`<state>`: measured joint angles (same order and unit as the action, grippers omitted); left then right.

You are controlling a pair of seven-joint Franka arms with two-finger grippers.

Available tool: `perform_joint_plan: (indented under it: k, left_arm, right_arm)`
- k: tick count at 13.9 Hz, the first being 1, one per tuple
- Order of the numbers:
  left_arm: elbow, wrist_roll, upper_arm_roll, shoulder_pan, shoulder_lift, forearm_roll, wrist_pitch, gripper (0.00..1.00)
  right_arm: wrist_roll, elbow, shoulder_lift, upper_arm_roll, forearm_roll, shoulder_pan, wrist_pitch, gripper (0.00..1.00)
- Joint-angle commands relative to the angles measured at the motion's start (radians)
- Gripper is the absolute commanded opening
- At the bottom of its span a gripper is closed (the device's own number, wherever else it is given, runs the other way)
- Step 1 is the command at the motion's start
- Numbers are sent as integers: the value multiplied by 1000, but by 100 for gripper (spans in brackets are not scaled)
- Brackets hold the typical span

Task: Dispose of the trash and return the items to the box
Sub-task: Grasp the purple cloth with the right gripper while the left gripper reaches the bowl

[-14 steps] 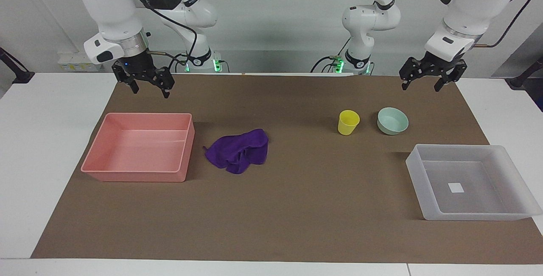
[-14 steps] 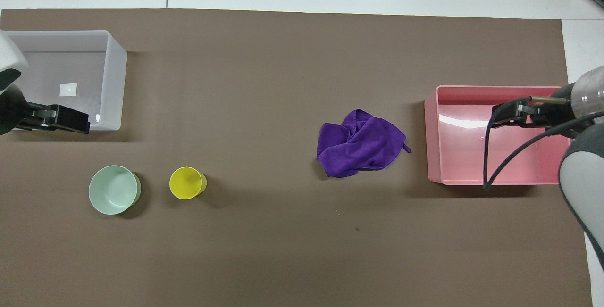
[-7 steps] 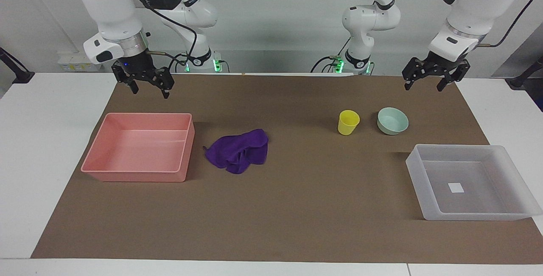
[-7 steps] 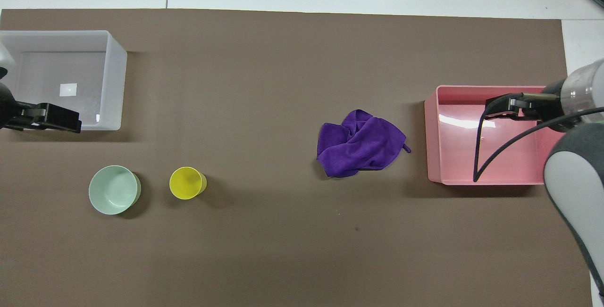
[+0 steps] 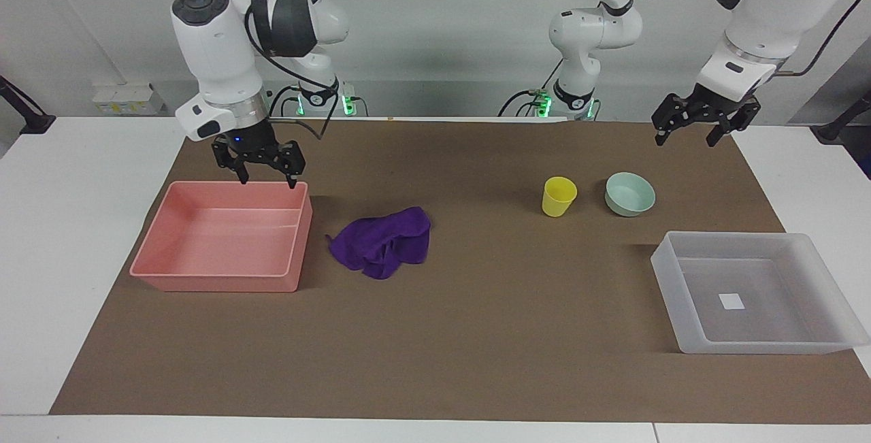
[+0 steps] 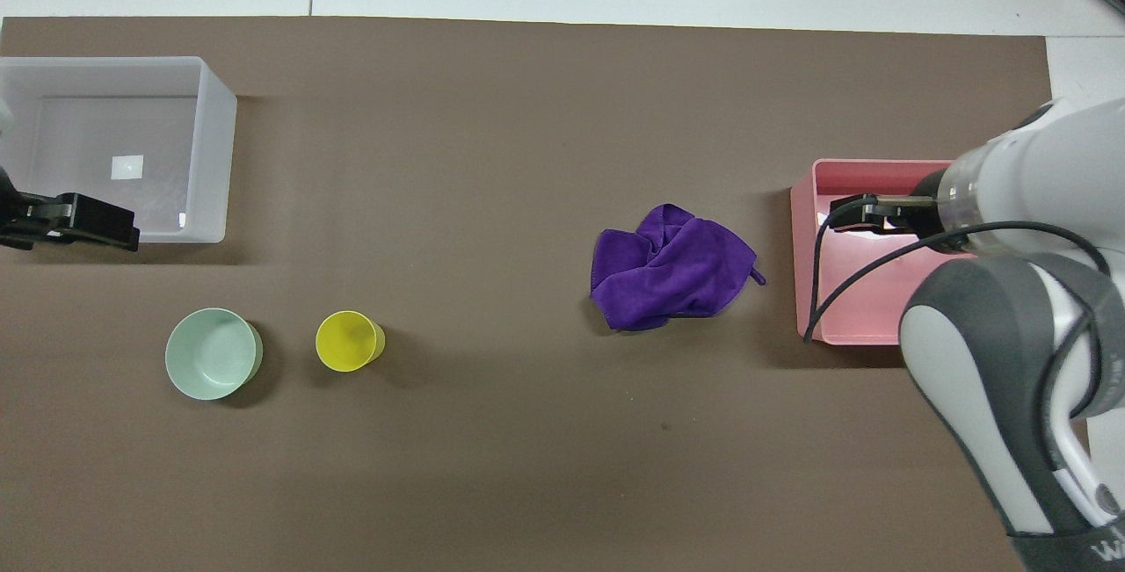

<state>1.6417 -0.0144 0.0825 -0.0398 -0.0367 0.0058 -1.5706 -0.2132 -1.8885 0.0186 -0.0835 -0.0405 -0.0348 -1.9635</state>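
The purple rag point(image 5: 382, 241) is soft, matt cloth; the pink tray point(image 5: 224, 283) smooth, faintly glossy plastic; the box point(image 5: 748, 346) translucent, frosted plastic; the yellow cup point(image 5: 559, 197) and mint bowl point(image 5: 629, 194) smooth plastic; the brown mat point(image 5: 476, 334) matt, paper-like

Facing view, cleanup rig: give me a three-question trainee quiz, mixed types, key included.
1. True or false: the purple rag lies inside the pink tray.
2. Which item stands closer to the rag: A) yellow cup B) mint bowl?
3. Fill in: the clear box holds only a white ____ on its bottom.

Key
1. False; it lies on the mat beside the tray.
2. A.
3. Sticker.

Both the right gripper and the left gripper are open, holding nothing.
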Motion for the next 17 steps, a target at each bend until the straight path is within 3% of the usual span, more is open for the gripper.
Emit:
perform_joint_plan:
  k: [1, 3, 6, 8, 14, 17]
  left_arm:
    - [62, -13, 5, -43, 33, -15, -20, 100]
    - [143, -36, 7, -116, 55, -13, -84, 100]
    - [352, -276, 7, -233, 44, -18, -234, 100]
    - [470, -329, 7, -249, 35, -24, -348, 100]
    - [622, -332, 8, -233, -17, -35, -376, 100]
    - [635, -332, 8, -215, -6, -36, -381, 100]
  right_arm:
    - [2, -21, -26, -2, 25, -48, -79, 100]
    - [-21, -32, -55, -2, 25, -72, -135, 100]
    - [-25, -60, -112, -2, 25, -118, -242, 100]
    - [-28, -66, -135, -2, 25, -132, -255, 100]
    - [-193, -219, -187, -2, 24, -209, -527, 100]
    - [-242, -251, -230, -2, 24, -234, -635, 100]
